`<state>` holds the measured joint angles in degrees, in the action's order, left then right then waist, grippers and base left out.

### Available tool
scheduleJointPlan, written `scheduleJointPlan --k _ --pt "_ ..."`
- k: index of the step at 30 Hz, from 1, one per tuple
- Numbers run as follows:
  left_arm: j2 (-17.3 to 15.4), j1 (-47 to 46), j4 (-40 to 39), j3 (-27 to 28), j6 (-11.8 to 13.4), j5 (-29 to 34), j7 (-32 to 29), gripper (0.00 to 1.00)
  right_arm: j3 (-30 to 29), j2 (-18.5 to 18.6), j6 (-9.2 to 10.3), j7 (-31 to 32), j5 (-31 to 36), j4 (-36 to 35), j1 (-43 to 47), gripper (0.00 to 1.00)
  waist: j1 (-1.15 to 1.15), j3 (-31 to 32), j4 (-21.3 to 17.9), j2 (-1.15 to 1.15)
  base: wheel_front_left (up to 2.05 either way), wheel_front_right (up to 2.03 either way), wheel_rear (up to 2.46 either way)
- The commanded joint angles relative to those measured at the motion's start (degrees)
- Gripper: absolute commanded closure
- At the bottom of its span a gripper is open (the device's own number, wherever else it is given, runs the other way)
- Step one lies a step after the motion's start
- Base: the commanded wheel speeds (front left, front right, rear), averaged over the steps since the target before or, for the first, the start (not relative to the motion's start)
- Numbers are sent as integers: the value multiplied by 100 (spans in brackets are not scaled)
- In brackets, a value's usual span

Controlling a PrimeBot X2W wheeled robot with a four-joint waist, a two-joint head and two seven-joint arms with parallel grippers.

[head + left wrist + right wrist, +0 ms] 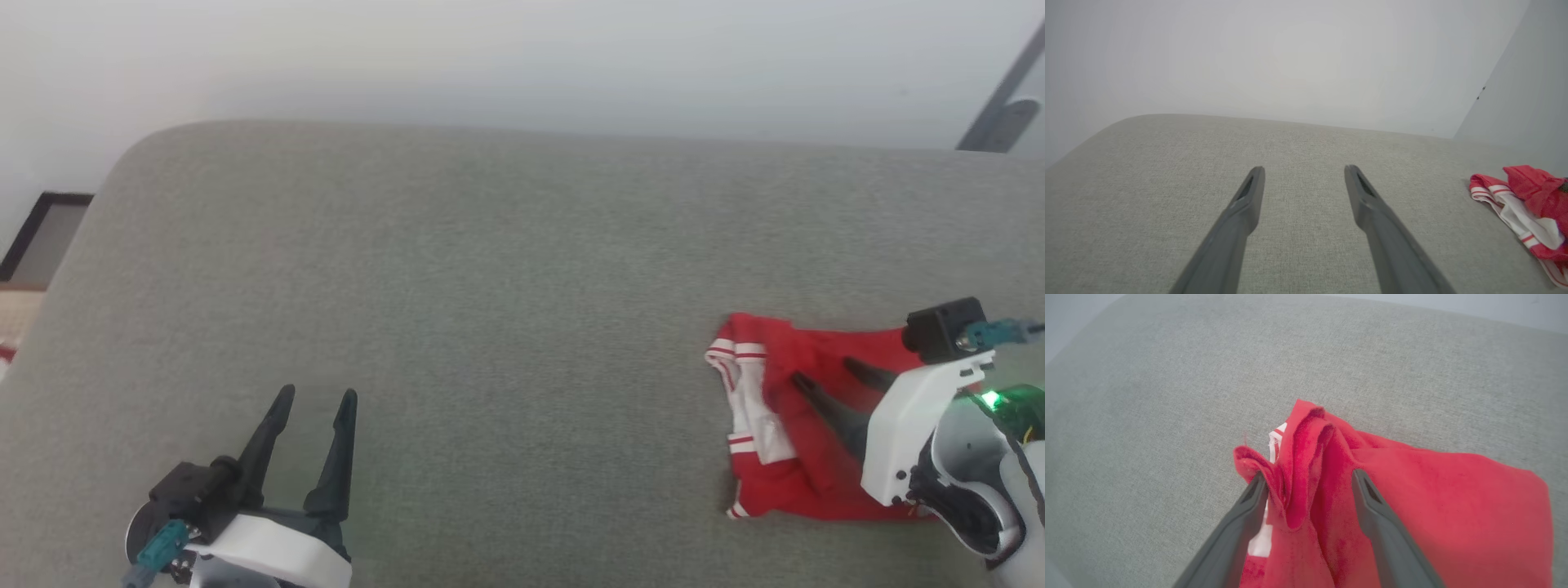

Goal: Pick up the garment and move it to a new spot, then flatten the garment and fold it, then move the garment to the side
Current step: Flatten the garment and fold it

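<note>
R gripper point(823, 371) sits right over garment point(780, 478), at far R of grey cushion point(522, 269). Jaws spread, nothing clamped (a ridge of red cloth stands loose betw. them). L gripper point(318, 394) also spread, over bare cushion, well apart. Bundle folded, squarish, white sleeve edge facing L. Of the 2 arms, R is nearer.

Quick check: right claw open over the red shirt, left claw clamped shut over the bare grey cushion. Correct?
Not quite. The left claw is open, its fingers spread apart over the bare grey cushion, as the left wrist view shows. The rest holds: the right claw is open over the red shirt.
</note>
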<state>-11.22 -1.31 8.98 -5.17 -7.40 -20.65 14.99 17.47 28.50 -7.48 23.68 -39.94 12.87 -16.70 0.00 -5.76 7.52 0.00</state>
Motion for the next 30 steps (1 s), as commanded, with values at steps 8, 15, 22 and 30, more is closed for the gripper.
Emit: scheduleJointPlan --k 8,15,22,30 --pt "-8 266 237 96 -11 -17 25 0 247 197 -1 -1796 -360 650 114 0 0 393 -428 0 0 0 0" --pt "-10 423 308 345 -11 -94 26 0 268 144 -1 -2927 -369 1125 87 0 0 555 -625 0 0 0 0" --pt "41 730 164 585 -11 -103 26 0 98 30 0 -3815 4 1410 328 0 0 703 -674 0 0 0 0" --pt "122 1096 -198 710 -11 -28 26 0 -844 -322 0 -3890 729 705 998 0 0 746 -596 0 0 0 0"
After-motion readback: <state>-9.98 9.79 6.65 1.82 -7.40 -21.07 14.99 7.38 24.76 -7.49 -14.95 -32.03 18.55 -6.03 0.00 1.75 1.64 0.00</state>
